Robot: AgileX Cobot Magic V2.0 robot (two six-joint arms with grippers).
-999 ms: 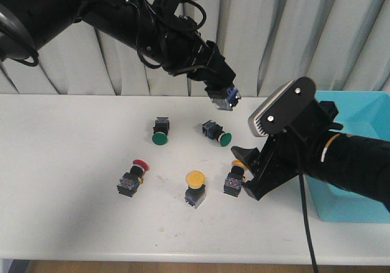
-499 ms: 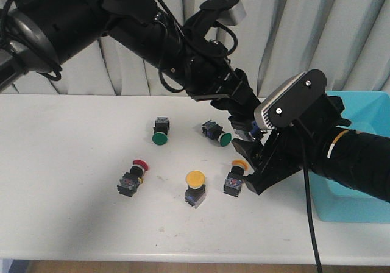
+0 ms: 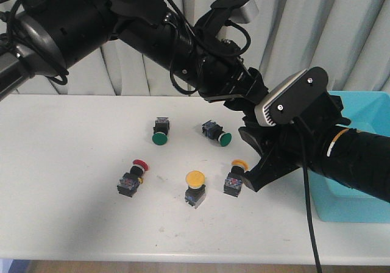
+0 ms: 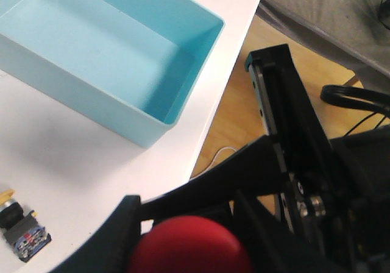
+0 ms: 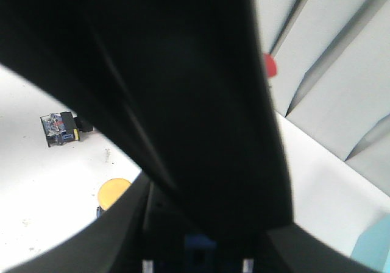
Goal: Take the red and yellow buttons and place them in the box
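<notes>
the left arm has swung further right and lower than a second ago, so its gripper [image 4: 189, 248] now sits behind the right arm's wrist camera in the front view, close to the box [image 3: 359, 157], where before it hung clear above the table [image 3: 73, 163]. in the left wrist view a red button [image 4: 190, 247] fills the space between the fingers [image 4: 122, 224], so the left claw is clamped on it, red cap toward the camera; which way its long axis runs cannot be told. the box lies past the fingers in that view. the right gripper [image 3: 253, 163] has barely shifted; it hovers just beside a small yellow button [image 3: 234, 177] whose body lies toward the robot and its cap away. whether the right claw is open or closed cannot be told, as its own view is mostly blocked by black. on the table the larger yellow button [image 3: 195, 187] stands cap up, another red button [image 3: 131, 177] lies tilted with its cap away from the robot, and two green buttons [image 3: 159, 131] rest farther back.
</notes>
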